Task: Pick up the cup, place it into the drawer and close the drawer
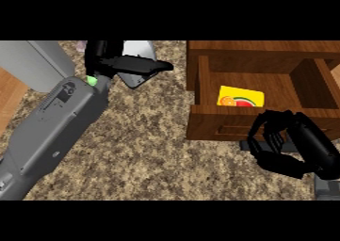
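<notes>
Cup (139, 50) is sitting in the upper middle of the frame, left of centre, and the left hand (127, 63) is wrapping round it. Only 2 pale parts of it are showing: a whitish part above the black fingers at the top edge of the scene, and a grey part below them. Its long axis is running roughly from the top of the frame towards the bottom, leaning a little to the lower left. Which end is the mouth cannot be told, because the fingers are crossing its middle. The thumb is pointing to the right across the cup. The grey left forearm is stretching up from the lower left corner, and a small green mark (92, 81) is showing at its wrist.

At the right, the wooden drawer (221, 124) is standing pulled out, well apart from the cup. A yellow card (240, 96) with a fruit picture is lying inside, against the front wall.

The right hand (287, 146) is hanging at the lower right, just in front of the drawer's front, with its fingers curling inward; nothing is showing inside them.

The speckled brown counter (144, 141) is filling the middle of the frame.
</notes>
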